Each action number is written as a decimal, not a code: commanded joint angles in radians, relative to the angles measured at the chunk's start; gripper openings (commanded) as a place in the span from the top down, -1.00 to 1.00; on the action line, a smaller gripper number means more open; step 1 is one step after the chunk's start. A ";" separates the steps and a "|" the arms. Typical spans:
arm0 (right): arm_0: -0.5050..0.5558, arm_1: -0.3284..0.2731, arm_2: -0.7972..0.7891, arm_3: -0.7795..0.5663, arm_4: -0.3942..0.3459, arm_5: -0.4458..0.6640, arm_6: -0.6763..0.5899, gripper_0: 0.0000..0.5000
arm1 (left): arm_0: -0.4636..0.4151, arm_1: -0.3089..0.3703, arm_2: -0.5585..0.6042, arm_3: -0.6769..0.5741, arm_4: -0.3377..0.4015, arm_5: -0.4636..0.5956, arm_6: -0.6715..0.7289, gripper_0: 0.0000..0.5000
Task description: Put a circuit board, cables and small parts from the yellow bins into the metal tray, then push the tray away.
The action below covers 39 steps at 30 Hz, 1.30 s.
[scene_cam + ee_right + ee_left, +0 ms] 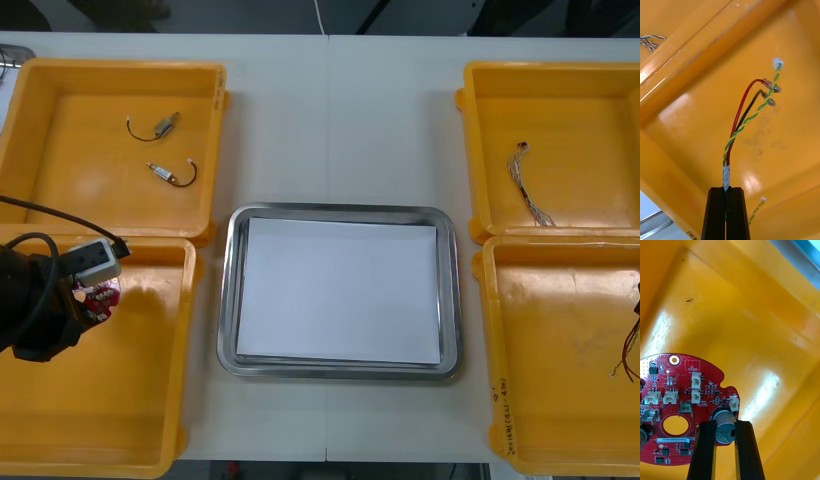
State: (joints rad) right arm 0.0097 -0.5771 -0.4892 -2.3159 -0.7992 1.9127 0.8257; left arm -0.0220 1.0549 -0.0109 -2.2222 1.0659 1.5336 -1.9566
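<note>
Glossy yellow plastic bins (120,400) catch the light beside a polished metal tray (340,211), its inside lined with a matt white sheet (340,290), possibly paper. The red circuit board (681,390) shows a smooth lacquered face with white plastic sockets (696,380). The cable (735,127) wears shiny plastic insulation. The counter (330,120) looks matt.

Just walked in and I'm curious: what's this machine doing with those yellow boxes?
The robot is collecting things for the metal tray in the middle, which has nothing in it yet. Its left gripper is shut on a red circuit board in the near left bin. Its right gripper is shut on a cable in the near right bin.
</note>
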 commanded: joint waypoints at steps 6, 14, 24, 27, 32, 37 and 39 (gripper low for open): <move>0.015 -0.110 -0.040 -0.071 -0.021 0.007 0.213 1.00 | -0.162 -0.081 0.009 -0.143 -0.011 0.209 0.272 1.00; 0.013 -0.168 -0.043 -0.083 -0.106 0.007 0.339 1.00 | -0.294 -0.136 -0.112 -0.203 -0.011 0.275 0.447 1.00; 0.013 -0.256 -0.040 -0.126 -0.238 0.007 0.408 1.00 | -0.443 -0.208 -0.299 -0.201 -0.069 0.275 0.579 1.00; 0.003 -0.271 -0.035 -0.145 -0.264 0.007 0.412 1.00 | -0.483 -0.228 -0.357 -0.198 -0.084 0.275 0.617 1.00; -0.037 -0.273 -0.023 -0.158 -0.291 0.007 0.429 1.00 | -0.542 -0.256 -0.454 -0.188 -0.109 0.261 0.682 1.00; -0.059 -0.273 0.006 -0.158 -0.301 0.007 0.443 1.00 | -0.582 -0.279 -0.531 -0.146 -0.118 0.218 0.714 1.00; -0.073 -0.273 0.023 -0.160 -0.293 0.007 0.451 1.00 | -0.598 -0.291 -0.563 -0.132 -0.138 0.207 0.717 1.00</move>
State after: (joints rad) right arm -0.0230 -0.8141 -0.4941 -2.4508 -1.0955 1.9158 1.2321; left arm -0.5651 0.7982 -0.5288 -2.3666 0.9571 1.7652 -1.3430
